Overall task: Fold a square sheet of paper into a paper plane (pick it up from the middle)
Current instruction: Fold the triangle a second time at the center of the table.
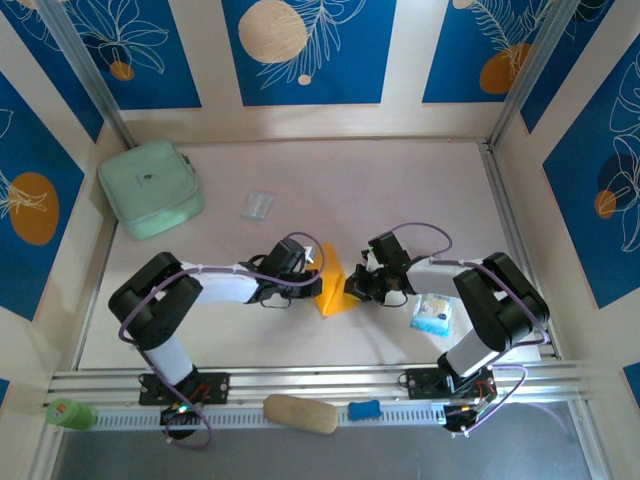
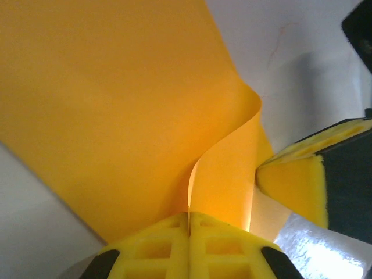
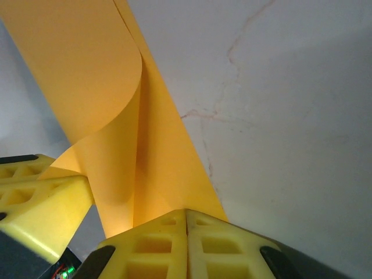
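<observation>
The orange-yellow square sheet of paper (image 1: 333, 290) lies on the table, bent into a loose fold between both grippers; it is a curled sheet, not a paper plane in shape. My left gripper (image 1: 320, 283) is shut on its left side. In the left wrist view the yellow fingertips (image 2: 189, 216) meet with the paper's edge (image 2: 116, 104) pinched between them. My right gripper (image 1: 350, 287) is shut on the other side, and in the right wrist view its closed tips (image 3: 186, 212) press down on the sheet. Each wrist view shows the other gripper's finger close by.
A mint-green pouch (image 1: 150, 188) lies at the back left and a clear plastic wrapper (image 1: 257, 205) sits behind the arms. A blue-and-white packet (image 1: 433, 314) lies by the right arm. A tan oval lump (image 1: 300, 413) rests on the front rail.
</observation>
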You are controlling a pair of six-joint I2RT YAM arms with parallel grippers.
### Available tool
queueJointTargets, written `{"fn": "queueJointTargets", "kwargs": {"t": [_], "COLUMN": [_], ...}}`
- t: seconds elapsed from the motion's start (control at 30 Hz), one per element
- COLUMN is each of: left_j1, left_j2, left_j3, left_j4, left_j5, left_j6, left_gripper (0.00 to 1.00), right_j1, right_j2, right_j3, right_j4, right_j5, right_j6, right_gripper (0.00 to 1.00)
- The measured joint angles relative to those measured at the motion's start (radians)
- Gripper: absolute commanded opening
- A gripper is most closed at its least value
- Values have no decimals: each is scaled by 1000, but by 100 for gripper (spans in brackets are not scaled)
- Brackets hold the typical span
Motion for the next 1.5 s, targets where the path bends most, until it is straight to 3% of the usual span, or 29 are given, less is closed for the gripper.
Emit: {"fn": "queueJointTargets", "kwargs": {"t": [1.17,1.5], "left_j1": [0,0], "left_j2": [37,54], "left_j3": [48,66], "left_j4": [-70,-72], "left_j5": [-28,-21], "left_j6": [27,27], "left_gripper": [0,0], "right_j1": [0,0], "right_j2": [-2,-54], "right_j3": [0,0], "right_j4": [-3,-66], "right_j5": [4,42], "right_j6": [-1,-12], "right_gripper": [7,11]}}
